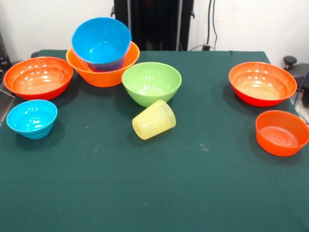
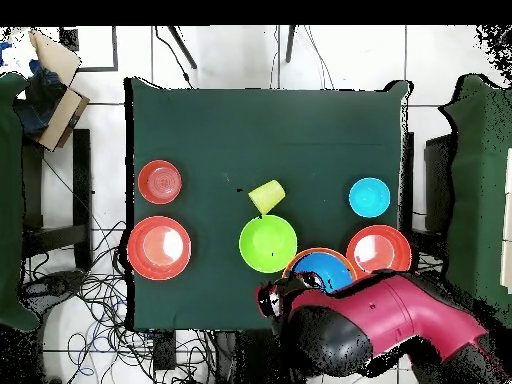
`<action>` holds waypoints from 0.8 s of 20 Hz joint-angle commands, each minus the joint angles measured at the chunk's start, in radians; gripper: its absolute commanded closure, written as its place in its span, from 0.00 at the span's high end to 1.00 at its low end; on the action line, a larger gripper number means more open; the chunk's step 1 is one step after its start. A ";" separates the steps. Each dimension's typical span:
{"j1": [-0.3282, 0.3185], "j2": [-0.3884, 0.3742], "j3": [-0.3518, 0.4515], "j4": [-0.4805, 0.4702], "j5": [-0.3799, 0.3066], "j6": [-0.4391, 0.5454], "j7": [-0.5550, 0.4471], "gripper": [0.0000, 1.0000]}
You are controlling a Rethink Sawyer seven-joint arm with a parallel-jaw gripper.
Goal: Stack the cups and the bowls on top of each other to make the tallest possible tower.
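Note:
The tower is a large light-orange bowl (image 1: 103,72) at the back left with a blue bowl (image 1: 101,42) sitting tilted inside it; both also show in the overhead view, light-orange bowl (image 2: 298,263) and blue bowl (image 2: 322,272). A lime green bowl (image 1: 151,83) (image 2: 268,243) stands upright beside it. The pale-yellow ridged cup (image 1: 154,120) (image 2: 266,195) lies on its side in front of the lime bowl. A small cyan bowl (image 1: 32,118) (image 2: 369,197) stands at the left. A magenta bowl shows between the blue and light-orange bowls. The red arm (image 2: 370,320) is drawn back over the table's edge; its gripper shows only in the overhead view.
A red-orange bowl (image 1: 38,77) (image 2: 378,248) stands at the far left. Another red-orange bowl (image 1: 262,83) (image 2: 159,247) and a small orange bowl (image 1: 282,132) (image 2: 159,181) stand at the right. All rest on the green tablecloth (image 1: 145,193).

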 commanded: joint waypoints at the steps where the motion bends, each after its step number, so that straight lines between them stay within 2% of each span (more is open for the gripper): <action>1: 0.087 0.005 -0.011 -0.004 -0.052 0.033 -0.080 1.00; 4: 0.138 0.023 -0.062 -0.005 -0.092 0.002 -0.051 1.00; 8: 0.176 -0.003 -0.064 -0.022 -0.068 0.025 -0.037 1.00; 16: 0.321 0.031 -0.198 -0.122 -0.104 0.076 -0.035 1.00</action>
